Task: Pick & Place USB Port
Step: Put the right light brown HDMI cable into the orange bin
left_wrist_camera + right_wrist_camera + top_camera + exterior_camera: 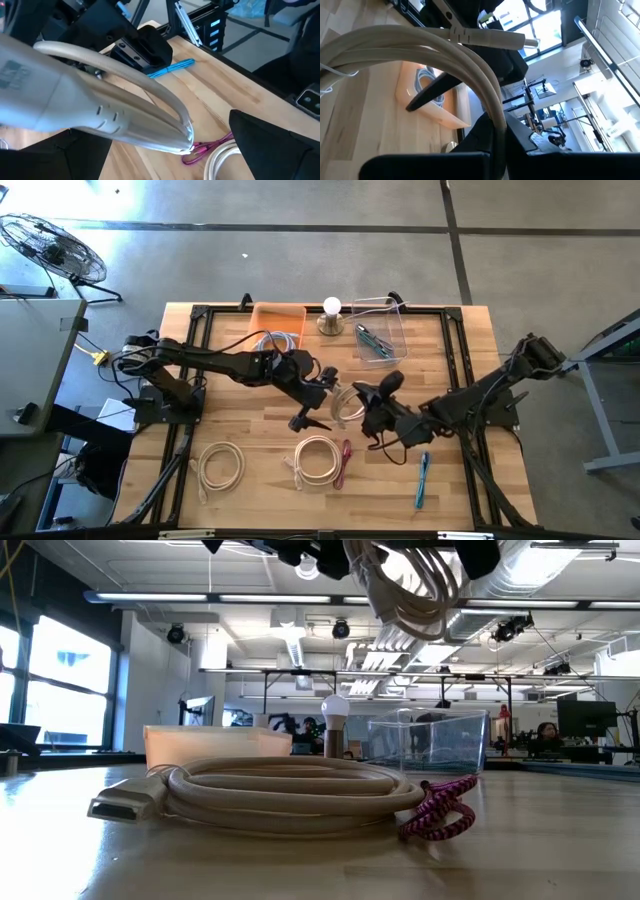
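A beige coiled USB cable [341,402] hangs in the air over the table's middle; it shows at the top of the low view [400,585]. My right gripper [368,412] is shut on its coil. The cable's grey plug [100,115] sticks out between the spread fingers of my left gripper [314,398], which is open on the coil's left side. In the left wrist view the fingers [270,145] stand on either side of the plug, apart from it. The plug also shows in the right wrist view [490,37]. My right gripper pinches several strands of the coil [496,120] together between its two fingers. It comes roughly level from the table's right side, the fingers across the strands. The coil is lifted clear of the table and loops out beyond the fingers toward my left gripper.
An orange bin [278,320] with a cable inside, a white bulb on a base [332,315] and a clear box [380,330] stand at the far edge. Two coiled cables [220,463] [318,458], a pink cord [345,465] and a folded blue cable [422,480] lie near the front.
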Robot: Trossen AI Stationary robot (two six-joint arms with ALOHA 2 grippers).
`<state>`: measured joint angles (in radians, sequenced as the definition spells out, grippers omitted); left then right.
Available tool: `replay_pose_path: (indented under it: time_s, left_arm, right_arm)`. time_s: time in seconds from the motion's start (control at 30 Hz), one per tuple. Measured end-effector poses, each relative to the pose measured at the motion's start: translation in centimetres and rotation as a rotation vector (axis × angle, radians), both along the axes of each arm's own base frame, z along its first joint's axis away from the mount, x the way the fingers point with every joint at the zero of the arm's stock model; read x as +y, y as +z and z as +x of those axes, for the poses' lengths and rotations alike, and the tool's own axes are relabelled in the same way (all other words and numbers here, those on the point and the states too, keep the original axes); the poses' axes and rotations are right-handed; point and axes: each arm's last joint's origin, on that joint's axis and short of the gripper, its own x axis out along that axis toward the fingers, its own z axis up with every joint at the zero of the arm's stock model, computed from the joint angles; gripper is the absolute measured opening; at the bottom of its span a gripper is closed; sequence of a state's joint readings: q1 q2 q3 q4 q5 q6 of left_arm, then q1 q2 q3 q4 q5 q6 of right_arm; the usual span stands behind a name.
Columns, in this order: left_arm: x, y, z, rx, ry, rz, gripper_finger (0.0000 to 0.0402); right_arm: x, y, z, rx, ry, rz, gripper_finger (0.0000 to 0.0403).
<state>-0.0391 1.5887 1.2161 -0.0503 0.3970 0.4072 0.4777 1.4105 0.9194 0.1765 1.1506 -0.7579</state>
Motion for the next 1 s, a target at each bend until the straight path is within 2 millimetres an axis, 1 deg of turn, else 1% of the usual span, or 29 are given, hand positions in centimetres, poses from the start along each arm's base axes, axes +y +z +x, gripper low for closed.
replay_pose_path:
  time_s: [0.13,0.27,0.33,0.43,0.5,0.6,0.67,0.87,0.9,1.0]
  left_arm:
    - [0.0,0.1,0.1,-0.021,-0.004,0.008,0.0383]
    - [-0.1,-0.2,0.5,-0.037,-0.032,-0.008,0.0381]
    - [-0.1,-0.5,0.8,-0.042,-0.046,-0.014,0.0372]
    - [-0.3,-1.1,1.2,-0.031,-0.098,-0.047,0.0344]
    - [-0.5,-1.4,1.8,-0.055,-0.14,-0.083,0.0314]
    - [-0.6,-1.7,1.9,-0.047,-0.188,-0.129,0.0254]
    - [-0.6,-1.9,2.4,-0.067,-0.19,-0.141,0.0206]
    - [-0.6,-1.9,2.4,-0.053,-0.185,-0.173,0.0044]
    - [-0.6,-1.9,2.4,-0.051,-0.181,-0.172,0.0037]
    - [-0.6,-1.8,2.4,-0.057,-0.181,-0.171,0.0038]
  right_arm:
    - [-0.1,0.2,0.2,-0.01,0.035,0.017,0.001]
    - [-0.2,0.1,0.3,-0.007,0.043,0.019,0.001]
    - [-0.2,0.2,0.3,-0.009,0.046,0.021,0.001]
    - [-0.2,0.1,0.3,-0.004,0.054,0.02,0.001]
    - [-0.2,0.1,0.3,-0.006,0.053,0.022,0.001]
    - [-0.1,0.2,0.3,-0.015,0.06,0.032,0.001]
    - [-0.1,0.1,0.3,-0.01,0.055,0.026,0.001]
    - [-0.1,0.2,0.3,-0.019,0.056,0.037,0.001]
    - [-0.1,0.1,0.3,-0.017,0.055,0.037,0.001]
    - [-0.1,0.1,0.3,-0.02,0.056,0.041,0.001]
